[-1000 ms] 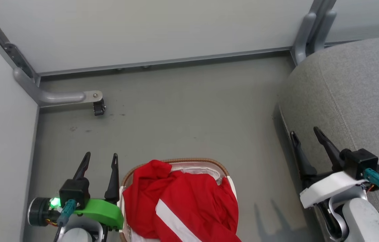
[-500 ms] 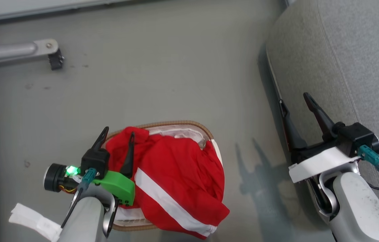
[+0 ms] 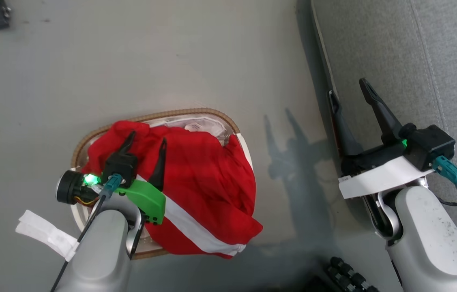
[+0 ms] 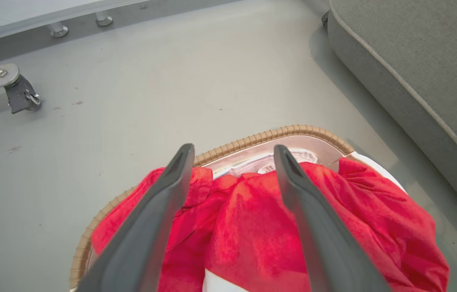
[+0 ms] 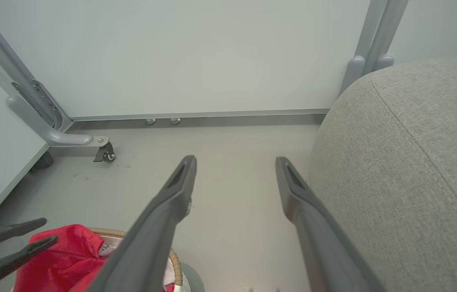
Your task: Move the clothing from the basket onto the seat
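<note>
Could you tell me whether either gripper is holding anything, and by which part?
Nothing is held: the left gripper is open over the soft red fabric clothing, the right gripper open too.

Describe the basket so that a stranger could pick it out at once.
Start at the big grey seat on the head view's right; the basket stands on the floor to its left, apart from it. It is oval; its brown woven rim band and the red, white-striped clothing heaped in it set it apart.
</note>
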Robot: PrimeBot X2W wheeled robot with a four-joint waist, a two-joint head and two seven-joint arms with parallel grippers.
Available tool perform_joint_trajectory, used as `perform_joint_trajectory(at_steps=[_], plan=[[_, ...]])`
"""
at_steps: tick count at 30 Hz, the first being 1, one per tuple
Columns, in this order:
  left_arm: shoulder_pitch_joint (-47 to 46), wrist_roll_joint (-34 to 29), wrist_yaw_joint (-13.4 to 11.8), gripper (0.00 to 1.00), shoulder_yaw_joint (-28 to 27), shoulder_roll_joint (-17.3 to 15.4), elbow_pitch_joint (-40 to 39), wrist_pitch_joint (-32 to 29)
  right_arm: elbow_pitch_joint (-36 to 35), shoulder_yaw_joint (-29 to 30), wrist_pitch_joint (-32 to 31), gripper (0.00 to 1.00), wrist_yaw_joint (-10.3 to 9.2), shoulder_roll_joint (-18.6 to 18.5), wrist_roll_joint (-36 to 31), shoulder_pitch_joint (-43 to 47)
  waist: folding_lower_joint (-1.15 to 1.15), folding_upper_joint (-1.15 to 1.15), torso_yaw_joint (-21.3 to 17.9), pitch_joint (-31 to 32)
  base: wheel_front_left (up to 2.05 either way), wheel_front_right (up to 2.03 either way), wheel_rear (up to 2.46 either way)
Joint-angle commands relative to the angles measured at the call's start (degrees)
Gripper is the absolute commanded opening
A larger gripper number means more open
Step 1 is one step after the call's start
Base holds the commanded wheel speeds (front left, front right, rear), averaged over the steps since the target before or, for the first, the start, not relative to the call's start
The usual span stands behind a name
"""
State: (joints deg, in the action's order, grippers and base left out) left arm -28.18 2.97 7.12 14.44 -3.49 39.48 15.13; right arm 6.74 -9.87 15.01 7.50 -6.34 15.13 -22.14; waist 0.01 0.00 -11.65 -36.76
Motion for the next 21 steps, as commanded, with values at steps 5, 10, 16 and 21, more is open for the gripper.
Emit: perform_joint_trajectory(at_steps=[5,10,16,21], plan=[[-3.21,0.41,0.35,1.00,0.65,-1.42,3.23,0.03,-1.66,-0.53,0.24,1.00,-0.02,0.33,0.39,-1.07,-0.01,0.00,-2.79,-6.99,0.00,0.00,0.00],[-5.14,1.39,0.42,1.00,1.29,-1.99,6.42,0.03,-2.67,-0.68,0.25,1.00,-0.02,0.32,0.61,-1.25,-0.01,0.00,-3.16,-9.73,0.00,0.00,0.00],[-8.26,4.06,0.39,1.00,3.75,-3.71,10.39,0.03,-3.23,-1.43,0.24,1.00,-0.02,0.35,0.85,-1.44,-0.01,0.00,-3.09,-12.49,0.00,0.00,0.00],[-10.56,6.15,0.40,1.00,4.26,-4.07,12.56,0.03,-3.33,-2.58,0.25,1.00,-0.02,0.02,1.02,-1.33,-0.01,0.00,-2.73,-13.86,0.00,0.00,0.00]])
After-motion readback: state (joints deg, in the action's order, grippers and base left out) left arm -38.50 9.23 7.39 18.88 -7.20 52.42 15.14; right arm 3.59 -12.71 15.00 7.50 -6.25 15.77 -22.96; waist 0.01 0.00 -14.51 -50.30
